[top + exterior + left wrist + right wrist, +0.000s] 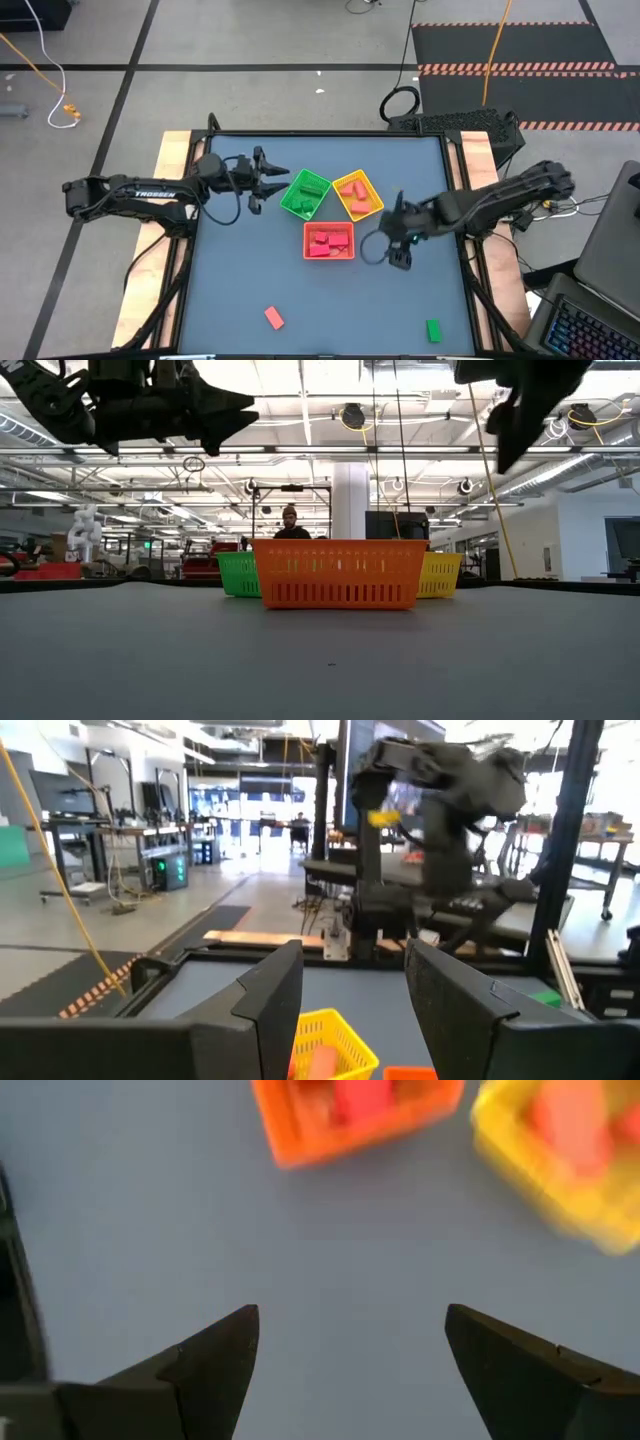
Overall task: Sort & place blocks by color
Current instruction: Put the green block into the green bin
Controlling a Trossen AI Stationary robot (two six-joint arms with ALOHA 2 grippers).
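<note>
Three mesh trays stand together mid-table: a green tray [305, 193] with green blocks, a yellow tray [357, 195] with salmon-orange blocks, and a red-orange tray [328, 241] with red-pink blocks. A salmon-red block [274, 318] and a green block [433, 330] lie flat near the table's near edge. My left gripper [278, 180] hovers open, pointing level, just left of the green tray; nothing is between its fingers [270, 1005]. My right gripper [398, 258] hangs open right of the red-orange tray, slanting down over bare table [350, 1350].
Wooden side rails [175, 150] border the dark tabletop. In the low view the red-orange tray [340, 572] stands in front of the green tray [238, 573] and the yellow tray [440, 574]. A laptop [590, 320] sits beyond the right edge. A person shows far off in the room.
</note>
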